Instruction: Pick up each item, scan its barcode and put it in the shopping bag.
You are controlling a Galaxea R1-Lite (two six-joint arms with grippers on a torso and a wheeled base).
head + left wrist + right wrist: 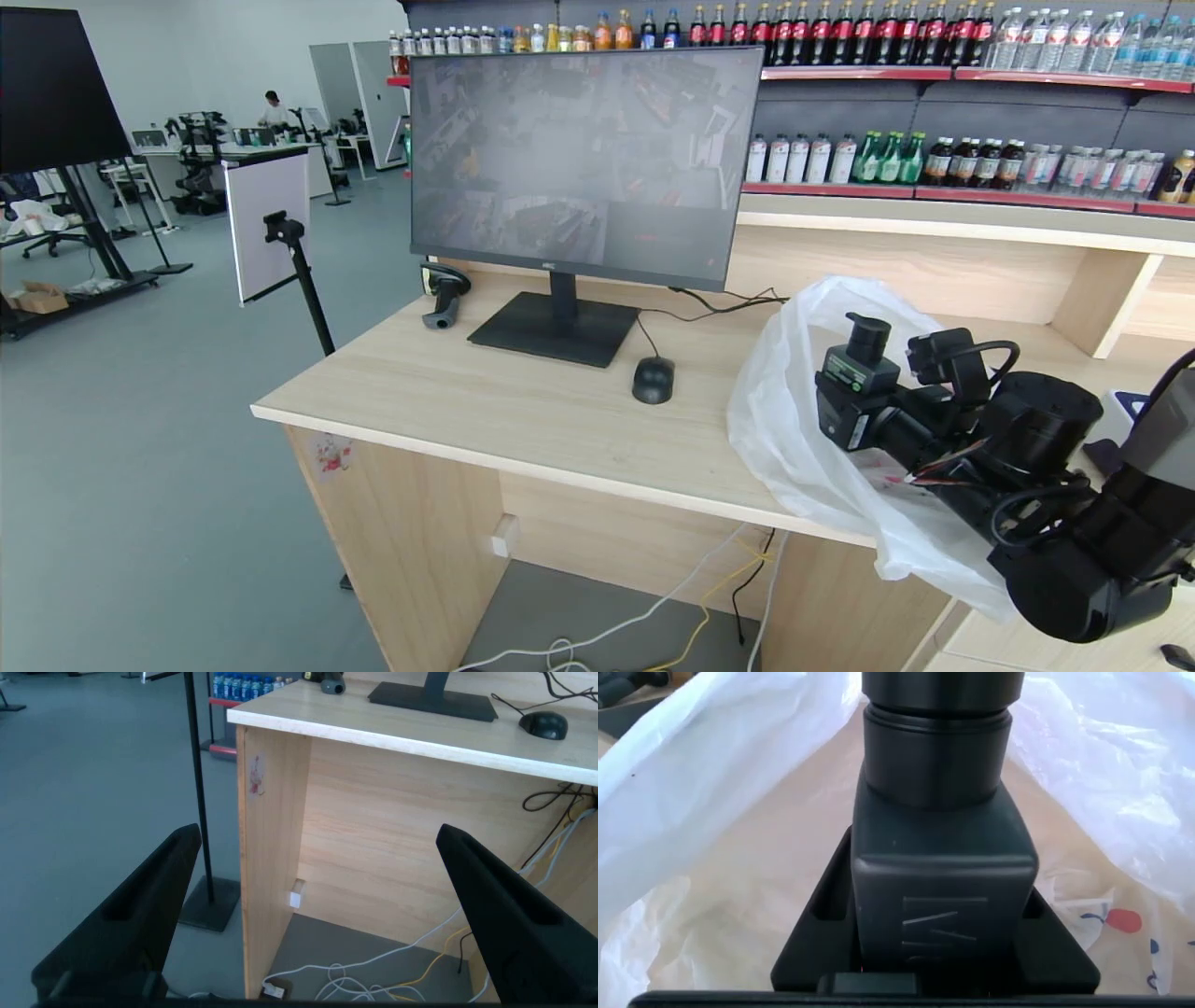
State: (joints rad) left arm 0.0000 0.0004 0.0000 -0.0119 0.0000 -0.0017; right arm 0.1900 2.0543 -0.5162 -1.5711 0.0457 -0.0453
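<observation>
right arm (1046, 504) lies over the desk's (467, 392) right front edge, right gripper (848, 411) at the mouth of the white shopping bag (794, 448) slumped there; its grip i cannot tell. left gripper (318, 833) hangs low before the desk's left front corner, jaws spread wide. barcode scanner (443, 294) rests at the desk's back left.

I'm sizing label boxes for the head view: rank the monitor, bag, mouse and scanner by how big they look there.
1. Monitor
2. Bag, nearer the camera and partly covered
3. Scanner and mouse look alike, so they are not ranked.
</observation>
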